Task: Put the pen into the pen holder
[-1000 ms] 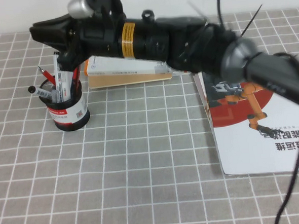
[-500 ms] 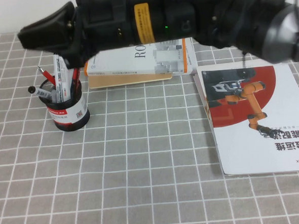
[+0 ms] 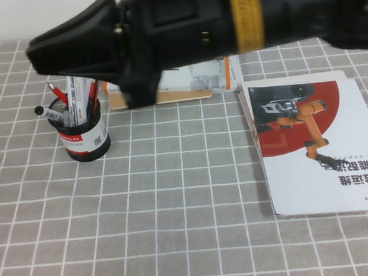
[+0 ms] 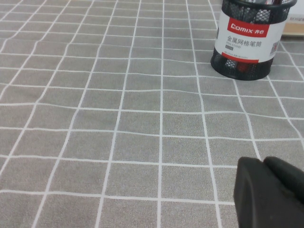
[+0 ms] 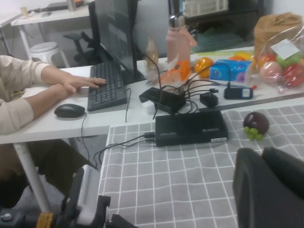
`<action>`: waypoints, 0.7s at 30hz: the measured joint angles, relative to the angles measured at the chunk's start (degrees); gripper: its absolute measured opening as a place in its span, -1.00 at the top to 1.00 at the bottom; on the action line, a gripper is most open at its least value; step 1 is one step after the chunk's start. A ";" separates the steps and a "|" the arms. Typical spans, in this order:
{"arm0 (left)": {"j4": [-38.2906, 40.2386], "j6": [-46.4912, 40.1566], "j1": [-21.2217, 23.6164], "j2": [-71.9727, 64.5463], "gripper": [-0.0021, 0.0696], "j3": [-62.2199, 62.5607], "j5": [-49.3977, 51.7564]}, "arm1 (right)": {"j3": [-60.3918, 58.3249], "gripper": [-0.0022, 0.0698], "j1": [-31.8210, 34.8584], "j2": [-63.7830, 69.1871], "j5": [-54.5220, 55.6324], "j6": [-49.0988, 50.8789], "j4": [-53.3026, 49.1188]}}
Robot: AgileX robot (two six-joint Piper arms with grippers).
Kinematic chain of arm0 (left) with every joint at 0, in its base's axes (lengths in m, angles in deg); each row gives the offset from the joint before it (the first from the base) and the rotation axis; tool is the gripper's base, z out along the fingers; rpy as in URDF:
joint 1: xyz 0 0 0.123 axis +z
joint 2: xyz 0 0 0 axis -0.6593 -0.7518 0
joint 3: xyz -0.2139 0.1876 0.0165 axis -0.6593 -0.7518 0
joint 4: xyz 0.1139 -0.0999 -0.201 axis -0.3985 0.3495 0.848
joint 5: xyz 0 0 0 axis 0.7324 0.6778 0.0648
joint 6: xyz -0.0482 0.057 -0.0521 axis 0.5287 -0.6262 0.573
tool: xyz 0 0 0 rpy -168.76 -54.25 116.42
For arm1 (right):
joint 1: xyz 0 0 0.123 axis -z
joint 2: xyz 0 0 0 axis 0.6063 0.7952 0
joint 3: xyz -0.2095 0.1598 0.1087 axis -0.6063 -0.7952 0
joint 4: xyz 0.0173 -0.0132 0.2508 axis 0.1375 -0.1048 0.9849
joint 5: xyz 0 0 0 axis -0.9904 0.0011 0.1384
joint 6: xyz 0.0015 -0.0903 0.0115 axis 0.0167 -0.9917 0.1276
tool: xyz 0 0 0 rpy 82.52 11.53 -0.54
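Note:
The pen holder is a black mesh cup with a red-and-white label, at the left of the checked cloth; it also shows in the left wrist view. The pen stands upright inside it, a white barrel whose top is hidden behind my right arm. My right gripper hangs well above the holder, pointing left, shut and empty, as its own wrist view confirms. My left gripper is low over bare cloth some way from the holder, shut with nothing in it.
Thin red pens and a black-tipped pen lean out of the holder. A white and orange book lies behind it, a red and white magazine at the right. A black box sits at the table's left edge.
My right arm has risen towards the camera and now fills the top of the high view. The pen and the holder have stayed where they were.

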 joint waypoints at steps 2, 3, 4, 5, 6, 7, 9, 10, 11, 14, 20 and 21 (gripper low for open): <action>0.00 0.00 0.00 0.00 0.95 0.00 0.00 | -2.84 0.97 0.00 -3.22 -1.22 0.00 -0.33; 0.00 0.00 0.00 0.00 0.95 0.00 0.00 | -4.54 0.97 0.00 -4.55 -1.79 0.00 -0.36; 0.00 0.00 0.00 0.00 0.95 0.00 0.00 | -6.43 0.97 0.00 -6.20 -2.63 0.00 -0.36; 0.00 0.00 0.00 0.00 0.95 0.00 0.00 | -8.57 0.97 0.00 -7.95 -3.50 0.00 -0.36; 0.00 0.00 0.00 0.00 0.95 0.00 0.00 | -10.41 0.97 0.00 -9.73 -4.24 -0.11 -0.47; 0.00 0.00 0.00 0.00 0.95 0.00 0.00 | -12.84 0.97 0.00 -11.54 -5.34 -0.52 -0.47; 0.00 0.00 0.00 0.00 0.95 0.00 0.00 | -17.34 0.97 0.00 -15.08 -8.14 -2.18 -0.59; 0.00 0.00 0.00 0.00 0.95 0.00 0.00 | -19.85 0.97 0.00 -17.16 -9.96 -3.13 -0.71; 0.00 0.00 0.00 0.00 0.95 0.00 0.00 | -22.27 0.97 0.00 -19.36 -12.19 -3.78 -0.70; 0.00 0.00 0.00 0.00 0.95 0.00 0.00 | -29.37 0.97 0.00 -25.68 -20.43 -4.40 -0.59; 0.00 0.00 0.00 0.00 0.95 0.00 0.00 | -42.04 0.97 0.00 -36.54 -40.38 -4.49 0.70; 0.00 0.00 0.00 0.00 0.95 0.00 0.00 | -44.08 0.97 0.00 -37.74 -42.78 -4.49 0.81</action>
